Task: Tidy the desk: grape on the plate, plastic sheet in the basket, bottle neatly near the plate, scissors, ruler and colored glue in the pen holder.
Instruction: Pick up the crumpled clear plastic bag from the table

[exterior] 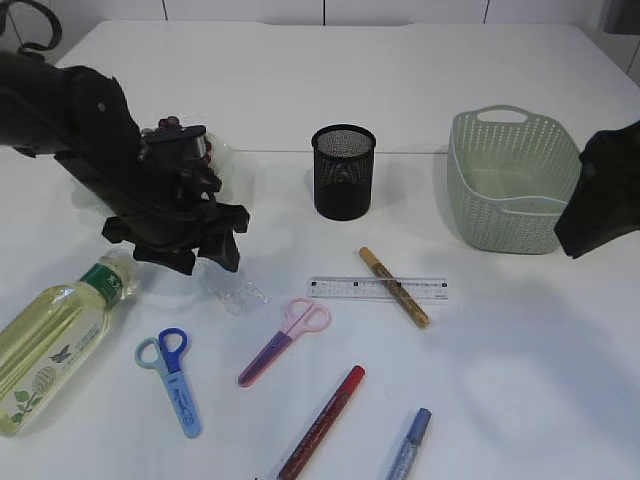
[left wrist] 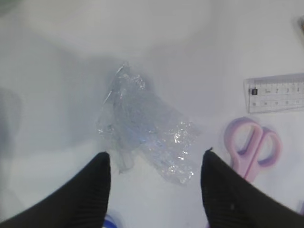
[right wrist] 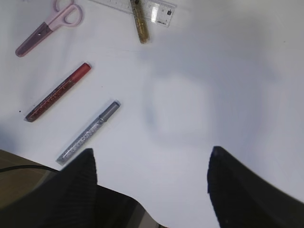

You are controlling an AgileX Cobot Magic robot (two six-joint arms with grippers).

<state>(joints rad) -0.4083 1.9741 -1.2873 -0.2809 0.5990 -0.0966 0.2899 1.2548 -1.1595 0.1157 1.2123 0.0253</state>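
Observation:
The crumpled clear plastic sheet (left wrist: 147, 130) lies on the white desk, just ahead of my open left gripper (left wrist: 156, 159), whose fingers straddle its near edge without touching it. In the exterior view the sheet (exterior: 238, 296) sits right of the left gripper (exterior: 218, 255). Dark grapes (exterior: 172, 127) show behind the left arm, partly hidden, on a clear plate (exterior: 228, 160). A bottle (exterior: 50, 345) of yellow liquid lies at the front left. My right gripper (right wrist: 152, 154) hangs open and empty above bare desk. The basket (exterior: 512, 180) and the black mesh pen holder (exterior: 343, 171) stand at the back.
Blue scissors (exterior: 172, 380), pink scissors (exterior: 285, 340), a clear ruler (exterior: 378, 289) with gold glue (exterior: 394, 287) lying across it, red glue (exterior: 322, 422) and silver-blue glue (exterior: 408, 445) lie along the front. The right arm (exterior: 605, 190) hovers beside the basket.

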